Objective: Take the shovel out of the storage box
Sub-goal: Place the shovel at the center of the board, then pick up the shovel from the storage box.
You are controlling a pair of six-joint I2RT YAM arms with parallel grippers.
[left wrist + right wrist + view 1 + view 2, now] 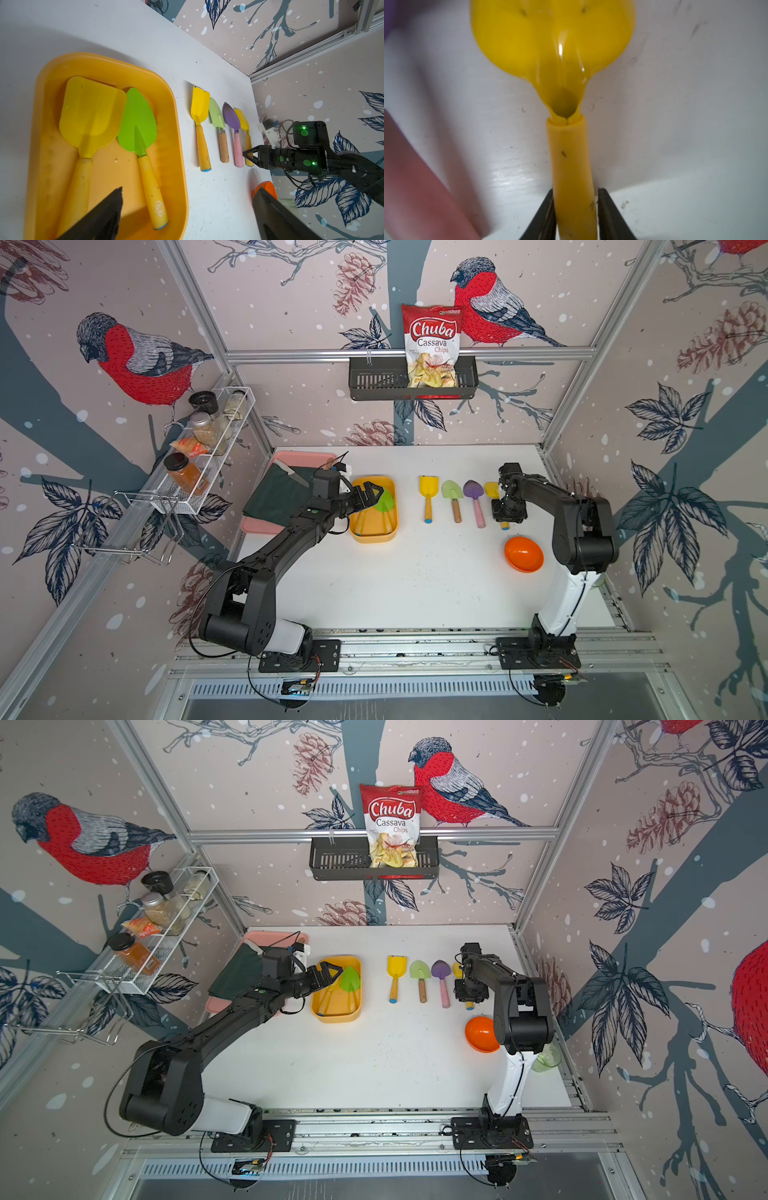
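Over the yellow-orange shallow plastic storage box (374, 536), at ten o'clock on the white table (415, 585): left end effector (371, 496) spread wide, holding nothing.
Inside the box lie a yellow flat-bladed shovel (91, 116) and a green pointed shovel (137, 124). At two o'clock the right end effector (575, 194) straddles the handle of a yellow scoop shovel (569, 162) lying on the table, jaws narrowly parted, with a sliver of gap at one finger.
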